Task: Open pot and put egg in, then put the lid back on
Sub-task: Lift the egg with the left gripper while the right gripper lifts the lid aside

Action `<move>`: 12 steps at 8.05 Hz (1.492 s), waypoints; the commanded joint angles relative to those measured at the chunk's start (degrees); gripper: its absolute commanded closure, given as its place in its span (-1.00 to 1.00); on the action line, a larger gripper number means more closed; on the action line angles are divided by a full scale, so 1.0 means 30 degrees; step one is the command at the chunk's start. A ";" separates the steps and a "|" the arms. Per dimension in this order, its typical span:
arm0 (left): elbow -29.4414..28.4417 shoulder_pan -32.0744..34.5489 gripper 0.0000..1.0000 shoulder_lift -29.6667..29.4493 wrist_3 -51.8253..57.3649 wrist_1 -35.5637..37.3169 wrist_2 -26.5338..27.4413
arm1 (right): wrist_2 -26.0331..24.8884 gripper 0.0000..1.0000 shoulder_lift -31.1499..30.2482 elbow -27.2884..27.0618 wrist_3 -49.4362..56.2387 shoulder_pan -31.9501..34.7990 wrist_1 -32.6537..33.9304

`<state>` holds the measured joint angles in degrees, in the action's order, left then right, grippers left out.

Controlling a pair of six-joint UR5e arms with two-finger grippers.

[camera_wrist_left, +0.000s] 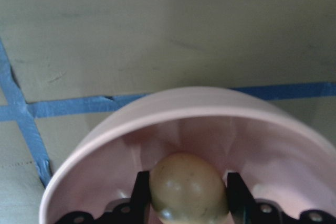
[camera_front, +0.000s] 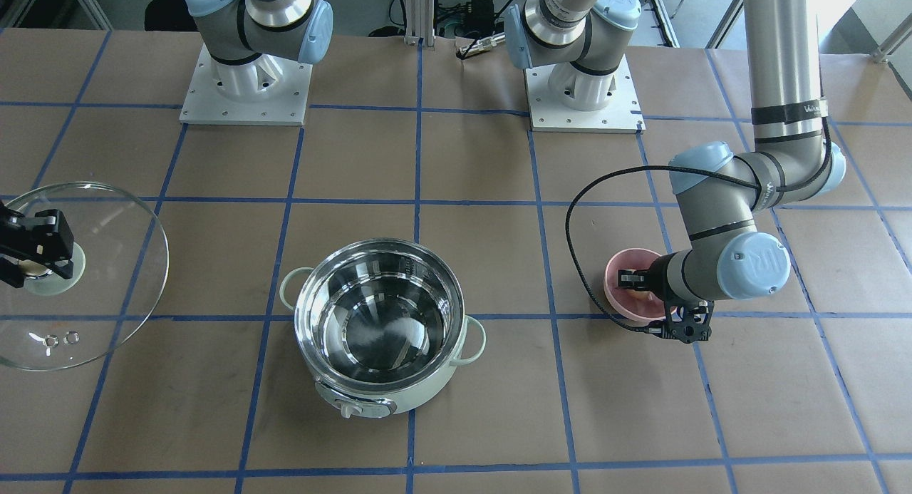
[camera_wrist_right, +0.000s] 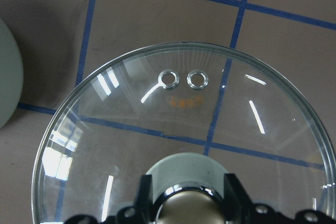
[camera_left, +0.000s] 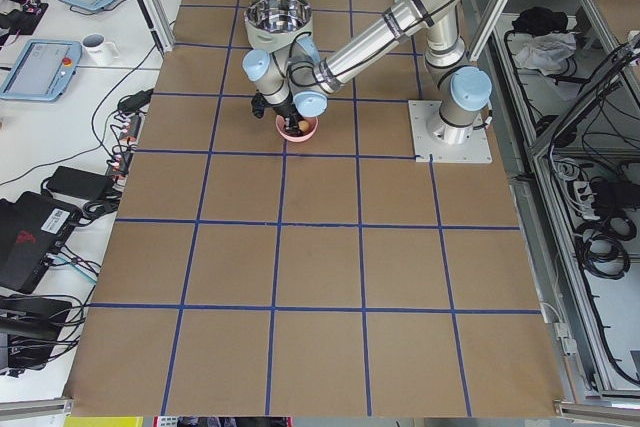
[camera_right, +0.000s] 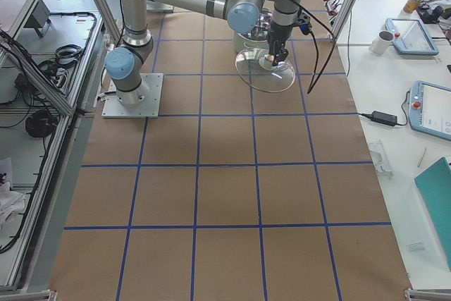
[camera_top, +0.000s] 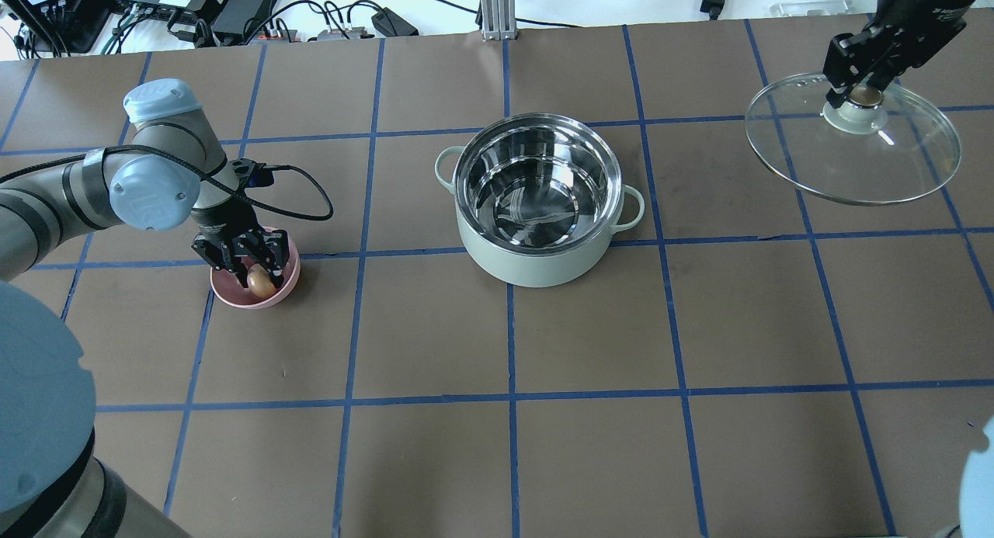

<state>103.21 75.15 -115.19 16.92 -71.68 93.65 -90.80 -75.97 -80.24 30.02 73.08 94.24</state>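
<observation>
Inside pink bowl (camera_top: 231,294), left pincer (camera_top: 262,277) closed on egg (camera_wrist_left: 189,188); right pincer (camera_top: 863,95) clamps lid (camera_top: 893,165), apart from pot (camera_top: 536,260).

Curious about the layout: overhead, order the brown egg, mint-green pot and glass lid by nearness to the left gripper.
1. Small brown egg, between the left gripper's fingers.
2. Round mint-green pot, mid-table.
3. Clear glass lid, far right.

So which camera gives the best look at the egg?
The left wrist view: the egg fills the lower frame, between black fingers inside the pink bowl. Overhead shows it small in the bowl; front-facing mostly hides it behind the left gripper; exterior left is too distant; the rest miss it.
</observation>
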 commanded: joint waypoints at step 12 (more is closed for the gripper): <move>-0.4668 1.0006 1.00 0.1963 -1.1169 0.3630 -0.3614 | 0.0002 1.00 0.0246 -0.0442 0.1507 -0.0569 0.0256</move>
<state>90.09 97.78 -105.62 -10.14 -68.57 85.56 -90.81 -75.23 -81.55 34.63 71.37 95.01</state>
